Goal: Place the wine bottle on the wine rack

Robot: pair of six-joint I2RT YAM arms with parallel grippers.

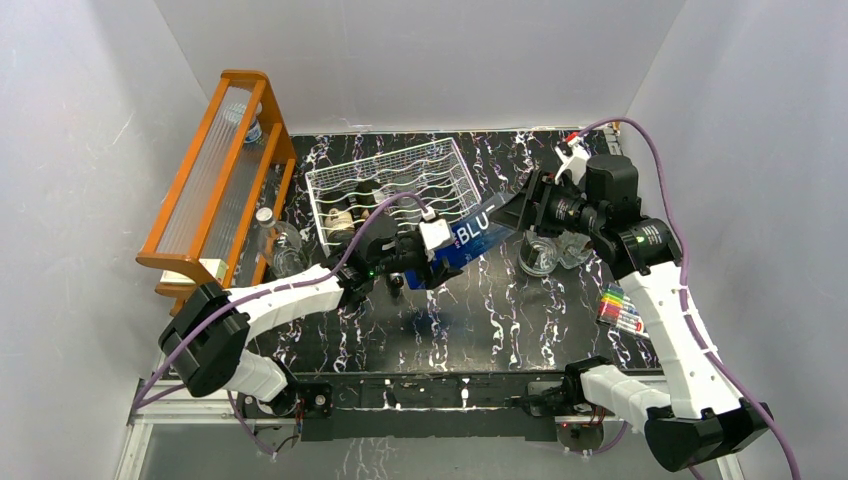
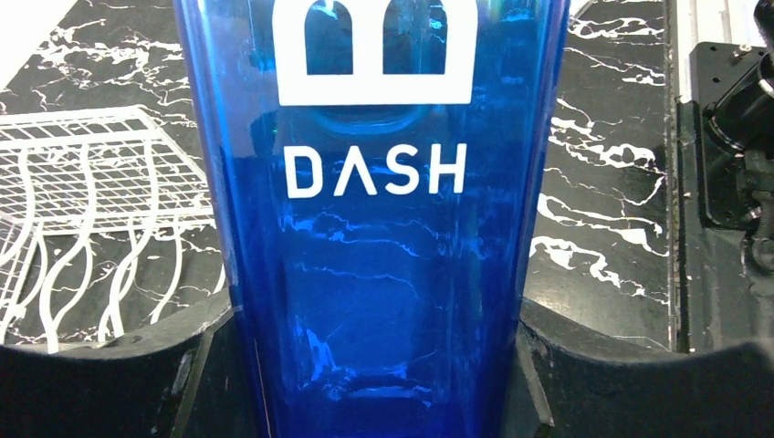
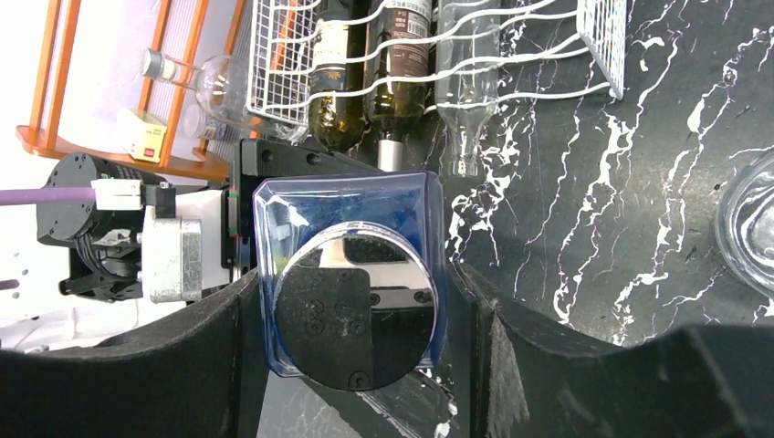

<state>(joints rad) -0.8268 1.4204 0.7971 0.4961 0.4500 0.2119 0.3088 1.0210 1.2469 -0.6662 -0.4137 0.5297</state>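
The wine bottle (image 1: 470, 235) is blue and square-sided with white lettering. It hangs tilted above the table, spanning both grippers. My left gripper (image 1: 418, 258) is shut on its narrower end; in the left wrist view the bottle (image 2: 374, 237) fills the gap between both fingers of the gripper (image 2: 374, 315). My right gripper (image 1: 512, 212) is shut round the cap end; in the right wrist view the bottle's cap (image 3: 351, 306) faces the camera, within the gripper (image 3: 360, 283). The wine rack (image 1: 440, 150) lies just behind the bottle and holds three bottles at its left end. It also shows in both wrist views (image 2: 91, 201) (image 3: 602, 36).
A tall orange wooden shelf (image 1: 215, 170) stands at the left, with a clear bottle (image 1: 275, 240) standing beside it. Clear glasses (image 1: 540, 255) stand under my right arm. A pack of coloured markers (image 1: 620, 310) lies at the right edge.
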